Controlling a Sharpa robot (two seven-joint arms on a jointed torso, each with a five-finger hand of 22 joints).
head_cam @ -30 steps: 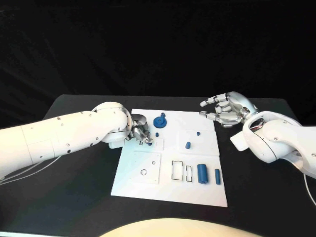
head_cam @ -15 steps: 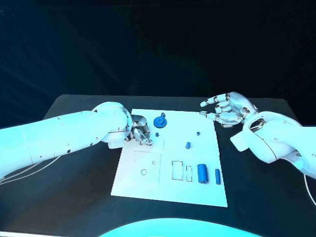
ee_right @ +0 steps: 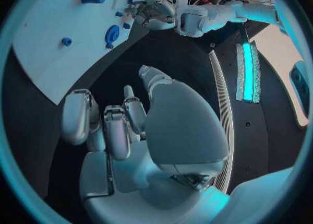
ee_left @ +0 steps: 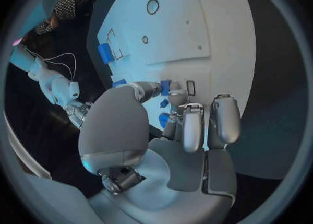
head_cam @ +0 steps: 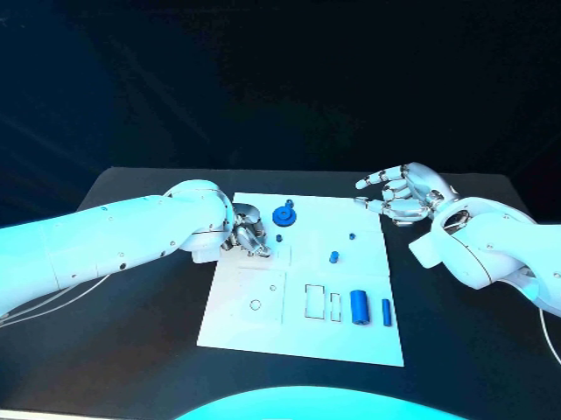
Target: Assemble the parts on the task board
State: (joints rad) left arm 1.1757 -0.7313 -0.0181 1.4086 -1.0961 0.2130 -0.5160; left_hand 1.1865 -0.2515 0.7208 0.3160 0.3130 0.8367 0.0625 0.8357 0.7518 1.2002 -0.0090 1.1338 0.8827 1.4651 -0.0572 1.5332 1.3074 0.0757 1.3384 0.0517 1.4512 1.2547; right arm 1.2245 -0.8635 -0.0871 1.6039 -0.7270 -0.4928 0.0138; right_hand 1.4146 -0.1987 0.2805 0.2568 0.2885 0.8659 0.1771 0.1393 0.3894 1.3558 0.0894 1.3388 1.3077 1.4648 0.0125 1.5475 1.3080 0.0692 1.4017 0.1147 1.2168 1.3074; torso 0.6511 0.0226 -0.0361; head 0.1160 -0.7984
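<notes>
Pinching a small blue part (ee_left: 166,86), left hand (head_cam: 248,232) fingers; right hand (head_cam: 403,196) fingers spread, empty.

left hand (head_cam: 246,234) fingers (ee_left: 193,125) hiding a small blue part (ee_left: 166,86)

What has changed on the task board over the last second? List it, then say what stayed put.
Nothing has visibly moved. The left hand stays at the left edge of the task board, its fingers down by a small blue part. The right hand still hovers with fingers spread, off the board's far right corner, holding nothing. The blue gear-like part, the large cylinder and the thin pin lie as before.
</notes>
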